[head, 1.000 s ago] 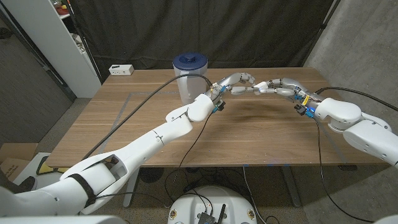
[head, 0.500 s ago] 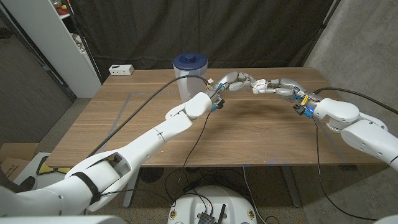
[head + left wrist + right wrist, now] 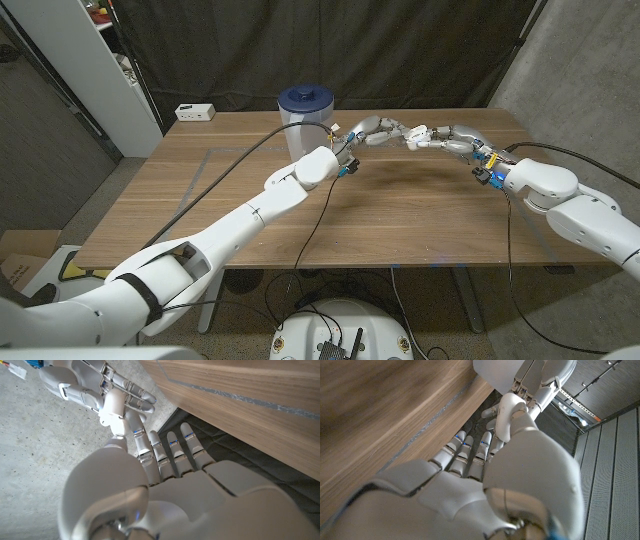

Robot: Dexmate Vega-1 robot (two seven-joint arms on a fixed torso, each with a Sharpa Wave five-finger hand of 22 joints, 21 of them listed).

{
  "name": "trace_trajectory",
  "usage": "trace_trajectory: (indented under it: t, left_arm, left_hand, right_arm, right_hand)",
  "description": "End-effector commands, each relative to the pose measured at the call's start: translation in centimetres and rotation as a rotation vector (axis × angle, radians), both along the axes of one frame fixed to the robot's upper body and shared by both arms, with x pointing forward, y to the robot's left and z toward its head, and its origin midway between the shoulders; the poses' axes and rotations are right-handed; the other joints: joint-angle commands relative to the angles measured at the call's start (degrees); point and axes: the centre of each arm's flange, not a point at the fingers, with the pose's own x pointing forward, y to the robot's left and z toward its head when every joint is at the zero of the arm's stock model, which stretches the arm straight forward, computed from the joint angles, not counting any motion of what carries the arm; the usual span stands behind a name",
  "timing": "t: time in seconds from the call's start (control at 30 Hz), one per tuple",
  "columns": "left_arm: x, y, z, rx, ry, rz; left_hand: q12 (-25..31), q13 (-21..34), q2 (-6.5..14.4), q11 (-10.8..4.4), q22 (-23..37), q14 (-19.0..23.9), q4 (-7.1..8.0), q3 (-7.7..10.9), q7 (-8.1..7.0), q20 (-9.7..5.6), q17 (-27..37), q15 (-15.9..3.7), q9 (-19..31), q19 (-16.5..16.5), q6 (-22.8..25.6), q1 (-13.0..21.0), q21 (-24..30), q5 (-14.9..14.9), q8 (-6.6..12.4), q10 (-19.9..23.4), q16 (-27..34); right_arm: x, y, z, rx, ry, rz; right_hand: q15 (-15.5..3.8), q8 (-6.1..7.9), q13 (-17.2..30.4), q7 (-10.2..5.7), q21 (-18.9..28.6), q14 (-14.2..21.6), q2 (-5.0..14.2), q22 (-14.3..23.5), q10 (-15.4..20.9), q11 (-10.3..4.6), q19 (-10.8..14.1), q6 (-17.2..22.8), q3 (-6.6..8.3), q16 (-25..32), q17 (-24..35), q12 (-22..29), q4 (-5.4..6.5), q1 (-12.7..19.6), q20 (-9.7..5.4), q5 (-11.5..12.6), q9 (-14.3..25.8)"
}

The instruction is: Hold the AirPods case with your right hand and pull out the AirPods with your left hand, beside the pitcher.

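Where the two arms meet above the far part of the table (image 3: 200, 190), the left hand (image 3: 375, 130) and right hand (image 3: 447, 138) are raised off the wood, fingertips towards each other, just right of the pitcher (image 3: 303, 120). A small white thing between the fingertips looks like the case (image 3: 417, 131), but it is too small in the head view to say which hand has it, or whether either hand is truly clenched on it. Seen from the left wrist, the left hand (image 3: 165, 485) has its fingers (image 3: 172, 455) fairly straight and close together, with its thumb reaching up to touch the small white thing between the hands, and the right hand's fingers are fairly straight too. Seen from the right wrist, the right hand (image 3: 470, 490) meets the left hand (image 3: 535, 375) thumb to fingers. No earbuds can be made out. A white box (image 3: 195, 112) lies at the far left corner.
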Motion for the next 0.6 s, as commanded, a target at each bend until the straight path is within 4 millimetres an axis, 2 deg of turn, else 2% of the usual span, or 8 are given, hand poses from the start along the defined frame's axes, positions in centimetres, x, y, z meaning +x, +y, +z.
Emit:
trace_trajectory:
  t: [0.03, 0.1, 0.3, 0.47, 0.53, 0.6]
  left_arm:
    - [0.2, 0.3, -0.2, 0.002, 0.014, -0.009]
    - [0.1, 0.4, -0.2, -0.004, 0.01, -0.014]
    - [-0.1, 0.7, -0.1, -0.017, -0.01, -0.029]
    - [-0.6, 0.9, 0.0, -0.021, -0.04, -0.037]
    - [-0.8, 0.9, 0.1, -0.017, -0.057, -0.034]
    - [-1.1, 1.0, 0.2, -0.002, -0.088, -0.015]
  left_hand:
    - [-0.52, 0.01, -0.57, 0.84, 0.04, 0.66, 0.2, -0.37, 0.29, 0.38, -0.07, -2.64, -0.79, 0.2, -1.73, -0.87, 0.19, -0.86, -1.52, -0.27, -0.32]
    - [-0.61, -0.09, -0.68, 0.82, 0.03, 0.66, 0.3, -0.54, 0.98, 0.45, -0.11, -2.59, -1.2, 0.16, -2.87, -1.24, 0.17, -1.11, -2.39, -0.22, -0.39]
    - [-1.08, -0.25, -1.09, 1.13, -0.02, 0.76, 0.58, -1.07, 1.22, 0.37, -0.18, -2.52, -2.29, 0.4, -5.88, -2.34, 0.22, -1.67, -4.67, -0.82, -0.54]
    - [-2.32, -0.61, -2.62, 2.1, -0.12, -0.41, 1.03, -2.55, 0.12, 0.45, -0.23, -1.81, -3.88, 0.39, -10.12, -4.69, 0.05, -2.38, -7.9, -2.87, -1.22]
    - [-2.85, -0.73, -3.38, 2.3, -0.16, -1.28, 1.1, -3.25, -0.11, 0.62, -0.27, -1.05, -4.59, 0.34, -12.16, -5.74, -0.1, -2.57, -9.39, -3.75, -1.66]
    - [-3.11, -0.76, -4.08, 2.12, -0.2, -1.69, 0.98, -3.74, -0.54, 0.66, -0.33, -1.13, -5.08, 0.28, -13.55, -6.28, -0.23, -2.68, -10.39, -4.16, -1.91]
  right_arm:
    - [-0.1, -0.2, 0.0, 0.02, -0.006, -0.002]
    - [-0.2, -0.2, 0.0, 0.022, -0.003, -0.005]
    - [-0.1, -0.1, -0.2, 0.023, 0.005, -0.012]
    - [-0.1, -0.1, -0.5, 0.03, 0.017, -0.018]
    - [-0.1, -0.1, -0.6, 0.03, 0.021, -0.021]
    - [-0.1, -0.1, -0.7, 0.032, 0.025, -0.025]
  right_hand:
    - [-5.34, 0.77, 0.12, -0.64, 0.08, 0.34, 0.63, 0.09, 0.14, -0.59, -0.05, 1.53, 0.5, 0.37, 0.31, -0.07, 0.47, 0.13, 0.4, 0.42, 6.2]
    - [-5.36, 0.78, 0.14, -0.55, 0.08, 0.35, 0.63, 0.09, 0.21, -0.59, -0.06, 1.62, 0.52, 0.38, 0.31, -0.06, 0.47, 0.12, 0.42, 0.43, 6.22]
    - [-5.35, 0.82, 0.21, -0.41, 0.09, 0.48, 0.56, 0.09, 0.46, -0.59, -0.05, 1.74, 0.56, 0.45, 0.29, -0.04, 0.4, 0.15, 0.48, 0.45, 6.37]
    - [-5.32, 0.88, 0.26, -0.22, 0.11, 0.51, 0.54, 0.09, 0.55, -0.46, -0.02, 1.83, 0.6, 0.47, 0.29, -0.07, 0.36, 0.18, 0.49, 0.46, 6.57]
    - [-5.31, 0.88, 0.28, -0.24, 0.12, 0.52, 0.55, 0.09, 0.56, -0.47, -0.01, 1.86, 0.61, 0.48, 0.29, -0.09, 0.37, 0.17, 0.48, 0.46, 6.6]
    - [-5.21, 0.88, 0.31, -0.17, 0.14, 0.5, 0.54, 0.09, 0.69, -0.31, 0.06, 1.94, 0.63, 0.48, 0.28, -0.06, 0.34, 0.19, 0.51, 0.46, 6.61]
